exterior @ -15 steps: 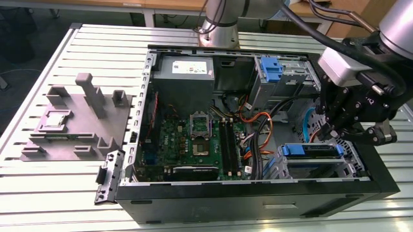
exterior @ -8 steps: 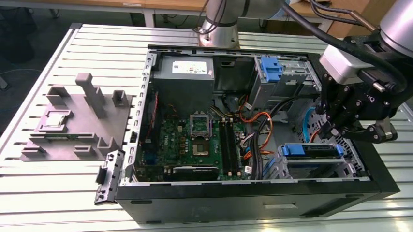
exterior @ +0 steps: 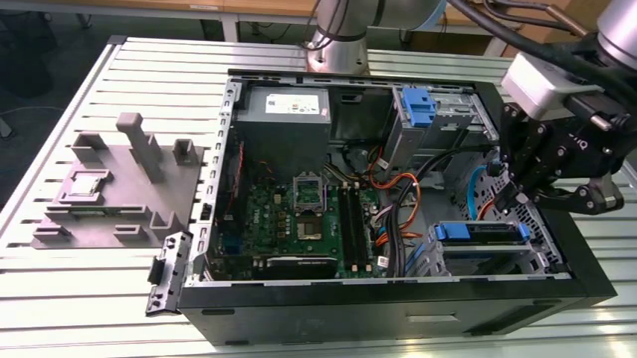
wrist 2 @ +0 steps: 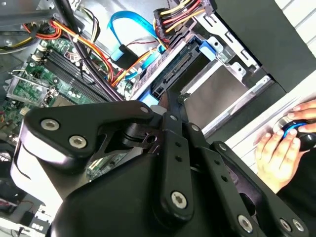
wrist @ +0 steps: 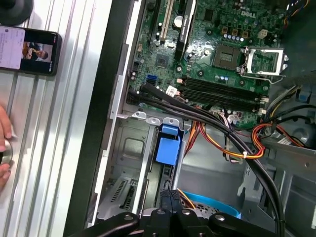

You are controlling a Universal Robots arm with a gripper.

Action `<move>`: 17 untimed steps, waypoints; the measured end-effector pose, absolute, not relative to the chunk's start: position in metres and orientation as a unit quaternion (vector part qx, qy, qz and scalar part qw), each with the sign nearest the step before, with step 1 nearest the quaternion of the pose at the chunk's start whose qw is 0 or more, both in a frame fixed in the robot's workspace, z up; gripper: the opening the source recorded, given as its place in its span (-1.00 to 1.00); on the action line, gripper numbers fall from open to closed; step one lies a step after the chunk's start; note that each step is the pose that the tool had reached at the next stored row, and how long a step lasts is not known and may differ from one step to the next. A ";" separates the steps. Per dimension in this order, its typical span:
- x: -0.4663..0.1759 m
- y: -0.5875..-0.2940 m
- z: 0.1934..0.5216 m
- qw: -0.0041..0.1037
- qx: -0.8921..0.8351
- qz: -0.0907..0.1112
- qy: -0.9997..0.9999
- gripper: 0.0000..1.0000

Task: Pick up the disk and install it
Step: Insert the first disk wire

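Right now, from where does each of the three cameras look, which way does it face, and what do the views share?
Exterior view: off the arm, above the table, looking down into the open computer case; the gripper hangs at the exterior view's right, over the disk.
Second wrist view: on the arm, facing past the gripper's black links to the disk; a person's hand rests on the table.
First wrist view: on the arm, facing the motherboard and a phone.
Shared: all three show the motherboard and orange cables.
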State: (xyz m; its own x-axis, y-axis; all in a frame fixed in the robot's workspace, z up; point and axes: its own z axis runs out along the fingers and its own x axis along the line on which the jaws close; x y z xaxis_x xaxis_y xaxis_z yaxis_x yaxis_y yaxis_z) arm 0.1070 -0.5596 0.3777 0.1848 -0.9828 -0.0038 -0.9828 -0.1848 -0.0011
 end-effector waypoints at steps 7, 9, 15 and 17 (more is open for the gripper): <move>0.107 -0.560 0.378 0.002 -0.801 0.001 0.598 -0.80; 0.109 -0.560 0.377 0.002 -0.805 0.001 0.593 -0.80; 0.123 -0.556 0.377 0.002 -0.805 0.001 0.593 -0.80; 0.127 -0.554 0.376 0.002 -0.805 0.001 0.593 -0.80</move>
State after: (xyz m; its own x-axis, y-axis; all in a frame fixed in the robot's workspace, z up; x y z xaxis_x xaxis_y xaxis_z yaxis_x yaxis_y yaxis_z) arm 0.1275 -0.5543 0.3763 0.2969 -0.9549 -0.0039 -0.9549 -0.2969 -0.0011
